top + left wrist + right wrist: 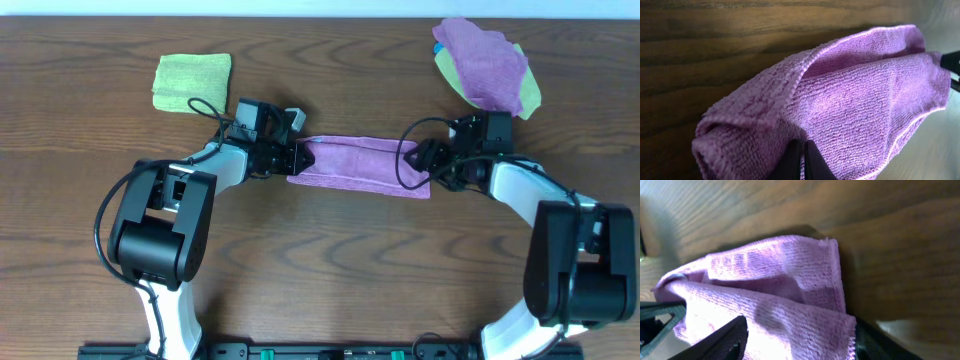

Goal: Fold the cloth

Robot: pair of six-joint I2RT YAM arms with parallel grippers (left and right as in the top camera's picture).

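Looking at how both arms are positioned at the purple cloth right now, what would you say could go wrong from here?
1. The left gripper pinches only the edge of the purple cloth; the left wrist view shows thin purchase, so the edge may slip out.
2. The cloth lies flat on the table between the left gripper and the right gripper, with loose layers, so the fold could come out crooked.
3. The pile of cloths lies just beyond the right gripper; a forward swing might snag it.

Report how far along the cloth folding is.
Done: the purple cloth already lies doubled into a long strip on the table. In hand: the left pincer grips one end; the right pincer is still open at the other. Left: folding the strip across and letting go.
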